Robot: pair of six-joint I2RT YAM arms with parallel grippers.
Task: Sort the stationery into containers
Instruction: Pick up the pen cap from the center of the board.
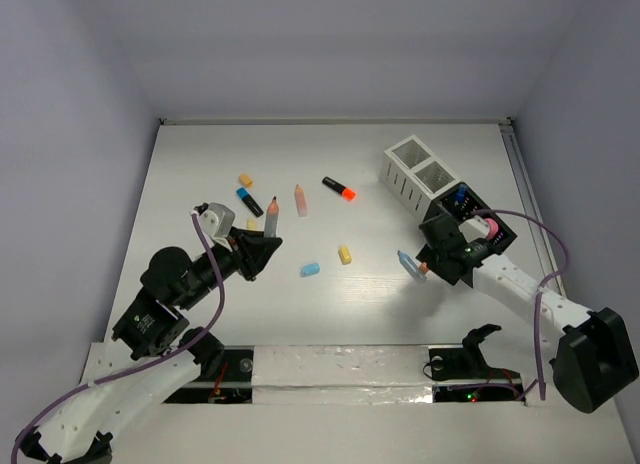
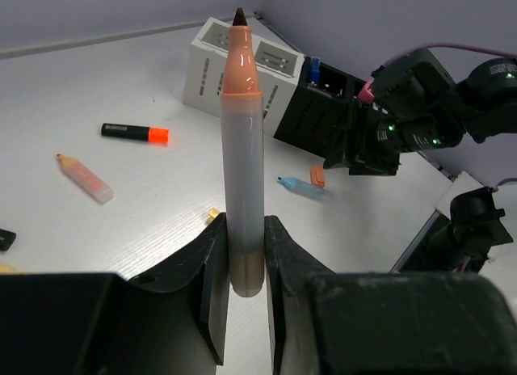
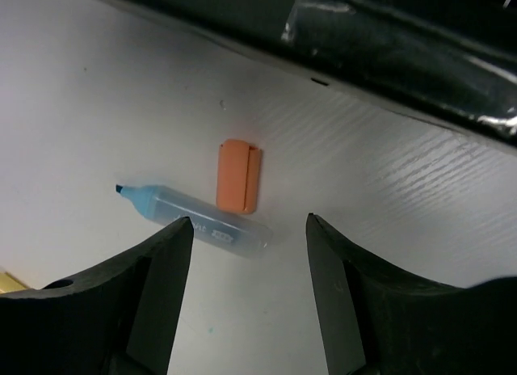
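Observation:
My left gripper (image 1: pixel 266 242) is shut on the lower end of a grey marker with a peach tip (image 1: pixel 272 212), held upright above the table; it fills the left wrist view (image 2: pixel 242 149). My right gripper (image 1: pixel 430 260) is open just above a pale blue marker (image 3: pixel 194 220) and a small orange eraser block (image 3: pixel 238 175), both lying on the table between its fingers (image 3: pixel 161 262). The containers (image 1: pixel 420 174) stand at the back right: two white boxes, then black ones (image 1: pixel 458 206) partly hidden by the right arm.
On the table lie a black marker with orange cap (image 1: pixel 339 189), a peach marker (image 1: pixel 300 199), a black marker with blue cap (image 1: pixel 249 201), an orange eraser (image 1: pixel 245 180), a yellow eraser (image 1: pixel 345 254) and a blue eraser (image 1: pixel 310 270).

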